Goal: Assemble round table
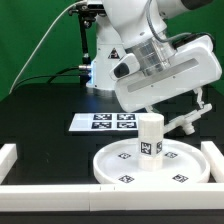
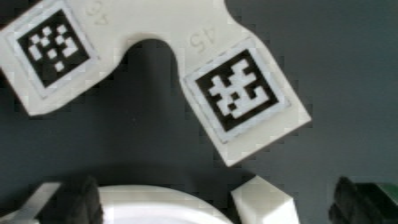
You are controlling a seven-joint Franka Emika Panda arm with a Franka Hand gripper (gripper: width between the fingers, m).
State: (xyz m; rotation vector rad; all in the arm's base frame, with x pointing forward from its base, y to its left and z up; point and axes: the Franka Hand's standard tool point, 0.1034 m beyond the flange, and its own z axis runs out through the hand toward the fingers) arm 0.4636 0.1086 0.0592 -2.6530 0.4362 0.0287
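Observation:
The large rimmed round disc (image 1: 120, 168) lies flat at the front of the table. The short thick post (image 1: 150, 136) stands upright on its middle. My gripper (image 1: 152, 108) hangs tilted to the right of the post, jaws open and holding nothing. In the wrist view a rounded white part sits between my dark fingers (image 2: 63, 203), with a gap on one side of it. The gripper (image 2: 214, 205) is open there too. The armed foot piece (image 1: 188, 120) lies behind the disc at the exterior view's right. Its tagged arms (image 2: 231, 95) fill the wrist view.
The marker board (image 1: 103, 122) lies flat behind the disc at the exterior view's left. White rails (image 1: 10, 160) edge the black surface at the front and left. The robot's base (image 1: 105, 60) stands at the back.

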